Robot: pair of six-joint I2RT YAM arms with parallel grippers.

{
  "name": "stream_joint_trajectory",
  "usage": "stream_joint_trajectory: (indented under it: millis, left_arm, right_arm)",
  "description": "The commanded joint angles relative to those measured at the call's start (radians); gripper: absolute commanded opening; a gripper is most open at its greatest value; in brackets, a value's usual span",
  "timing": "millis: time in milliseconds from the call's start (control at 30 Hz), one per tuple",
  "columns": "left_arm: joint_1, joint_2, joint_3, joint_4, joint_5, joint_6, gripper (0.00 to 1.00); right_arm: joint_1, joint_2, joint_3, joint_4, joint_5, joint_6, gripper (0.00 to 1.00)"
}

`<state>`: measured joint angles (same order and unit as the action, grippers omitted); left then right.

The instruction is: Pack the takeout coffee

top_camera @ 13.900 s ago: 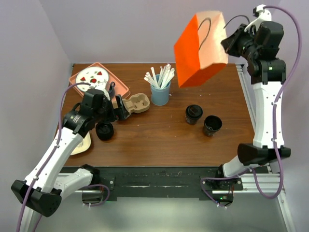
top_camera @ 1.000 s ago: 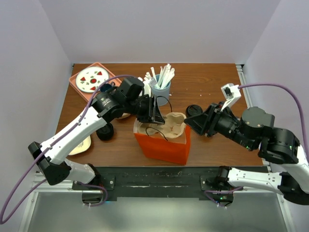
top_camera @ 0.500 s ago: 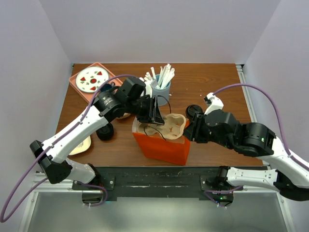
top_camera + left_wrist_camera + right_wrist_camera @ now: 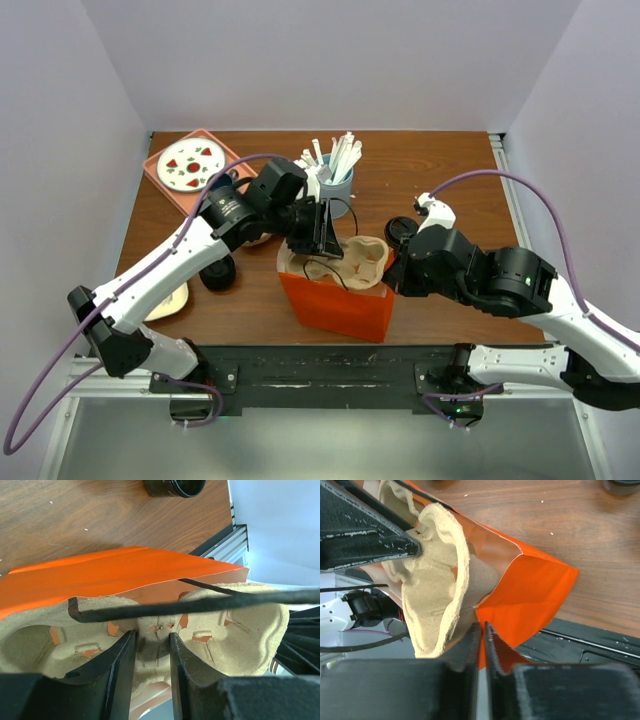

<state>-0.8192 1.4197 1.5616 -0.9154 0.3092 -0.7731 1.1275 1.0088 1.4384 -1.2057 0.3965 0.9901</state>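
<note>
Right hand (image 4: 479,630) has closed onto the bag (image 4: 530,590) rim — left hand (image 4: 152,640) pinches the cup carrier (image 4: 235,625) in its mouth.

The orange bag (image 4: 340,305) hides the cup carrier (image 4: 352,258) underside; a black cup (image 4: 175,486) is cropped at top centre.

Matt paper bag (image 4: 340,305); tray (image 4: 362,258) — rough pulp
</note>
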Motion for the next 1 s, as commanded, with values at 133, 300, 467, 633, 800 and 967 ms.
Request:
stream_joint_trajectory:
  millis: [133, 300, 467, 633, 800, 967]
  left_arm:
    - [-0.012, 0.028, 0.041, -0.06, -0.035, 0.024, 0.24]
    - [-0.024, 0.045, 0.066, -0.094, -0.068, 0.029, 0.23]
    - [-0.041, 0.077, 0.087, -0.109, -0.088, 0.032, 0.23]
    - [-0.064, 0.131, 0.13, -0.146, -0.11, 0.034, 0.23]
    - [-0.08, 0.166, 0.15, -0.161, -0.137, 0.023, 0.25]
    - [-0.083, 0.189, 0.166, -0.2, -0.159, 0.011, 0.26]
  right_arm:
    - [0.003, 0.01, 0.065, -0.083, 0.059, 0.005, 0.0]
    - [0.005, 0.02, 0.091, -0.121, 0.079, 0.019, 0.0]
    - [0.005, 0.014, 0.09, -0.137, 0.094, 0.021, 0.0]
    - [0.005, -0.007, 0.059, -0.085, 0.084, -0.004, 0.0]
    - [0.003, -0.018, 0.034, -0.055, 0.067, -0.015, 0.0]
    - [0.003, -0.027, 0.03, -0.066, 0.084, -0.024, 0.0]
